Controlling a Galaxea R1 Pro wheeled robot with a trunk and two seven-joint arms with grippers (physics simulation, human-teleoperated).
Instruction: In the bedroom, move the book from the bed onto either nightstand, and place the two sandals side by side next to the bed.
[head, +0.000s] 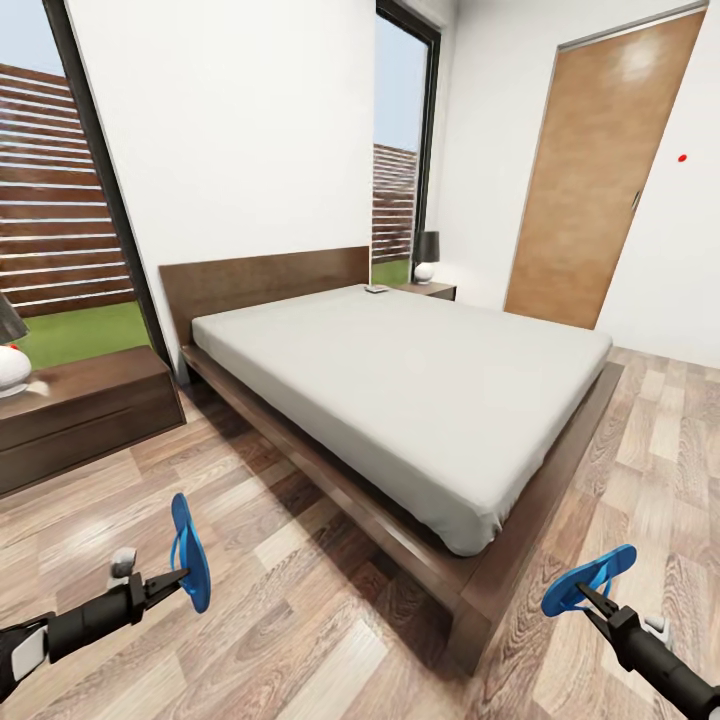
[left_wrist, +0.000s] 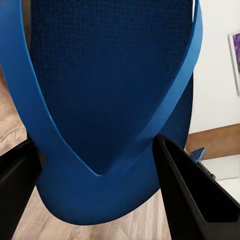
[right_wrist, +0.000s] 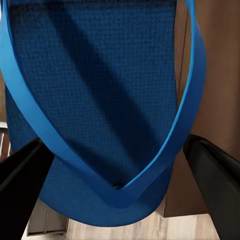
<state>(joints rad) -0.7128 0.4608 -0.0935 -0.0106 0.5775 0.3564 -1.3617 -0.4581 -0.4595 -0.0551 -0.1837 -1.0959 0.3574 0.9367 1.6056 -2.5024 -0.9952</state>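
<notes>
Wood planks, pale and streaked, run across the bedroom floor (head: 300, 640) under white walls, with two tall black-framed windows showing a slatted brown fence and grass. At far left a low, glossy dark-brown nightstand (head: 85, 415) carries a lamp with a round white base. Low beside it, the left end effector (head: 172, 582) is clamped on a bright blue sandal (head: 190, 552), held clear of the floor on edge, its long axis nearly upright; the left wrist view shows the pebbled footbed and thin thong straps meeting in a V between the black fingers (left_wrist: 192, 195). In the middle stands the bed (head: 400, 385), a dark wooden platform with a flat headboard and smooth light-grey mattress. The book (head: 377, 289) lies small on the mattress's far corner, near the second nightstand (head: 432, 290) and its dark-shaded lamp. A brown door stands in the right wall. At lower right, the right end effector (head: 588, 598) grips the other sandal (head: 588, 580), tilted up toward the right, beside the bed's foot corner.
</notes>
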